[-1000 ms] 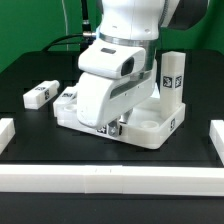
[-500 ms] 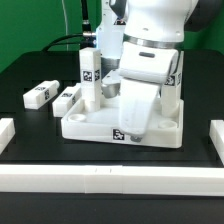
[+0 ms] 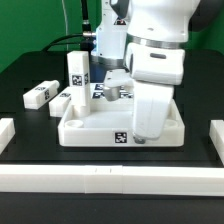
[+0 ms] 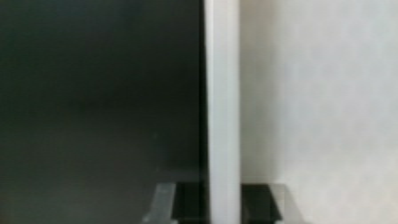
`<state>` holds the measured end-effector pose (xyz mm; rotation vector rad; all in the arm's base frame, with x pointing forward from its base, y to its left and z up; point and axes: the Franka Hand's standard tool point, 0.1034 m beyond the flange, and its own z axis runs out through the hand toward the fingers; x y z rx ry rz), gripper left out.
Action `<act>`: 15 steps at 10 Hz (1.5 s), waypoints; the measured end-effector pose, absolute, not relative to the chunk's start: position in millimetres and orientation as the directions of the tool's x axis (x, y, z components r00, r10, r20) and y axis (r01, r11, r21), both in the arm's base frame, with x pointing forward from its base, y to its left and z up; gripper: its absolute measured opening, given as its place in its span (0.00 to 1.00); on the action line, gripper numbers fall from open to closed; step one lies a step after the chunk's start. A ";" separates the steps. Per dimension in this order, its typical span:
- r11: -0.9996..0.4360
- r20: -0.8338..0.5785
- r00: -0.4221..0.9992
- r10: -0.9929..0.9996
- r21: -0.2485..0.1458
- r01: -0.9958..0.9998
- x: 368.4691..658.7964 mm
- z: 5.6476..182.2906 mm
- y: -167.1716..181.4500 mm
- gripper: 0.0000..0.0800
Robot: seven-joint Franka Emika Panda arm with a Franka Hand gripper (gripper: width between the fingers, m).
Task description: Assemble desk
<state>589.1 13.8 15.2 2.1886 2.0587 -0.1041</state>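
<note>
Black table [image 3: 30, 140] carrying desk top [image 3: 90, 131]; pincer [image 3: 141, 134] clamping tight on its rim wall, turning it round (upright leg [image 3: 80, 76] swinging away, now standing well apart across tray), likely bringing bare corner into reach.

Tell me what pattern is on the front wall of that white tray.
A black-and-white square tag on the white desk top; clearest in the exterior view.

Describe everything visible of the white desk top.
The desk top is a white rectangular tray, plastic by its look, with a raised rim and a black-and-white tag on its front wall. It lies flat on the black table. One square leg stands upright at its corner on the exterior view's left. The robot arm hides part of its other side.
</note>
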 end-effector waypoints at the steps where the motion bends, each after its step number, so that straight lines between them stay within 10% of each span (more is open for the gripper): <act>1: -0.053 -0.142 0.062 0.988 0.063 0.997 601.4 16.5 15.9 0.08; 15: -0.039 -0.147 0.044 0.988 0.039 0.998 665.5 20.7 50.8 0.08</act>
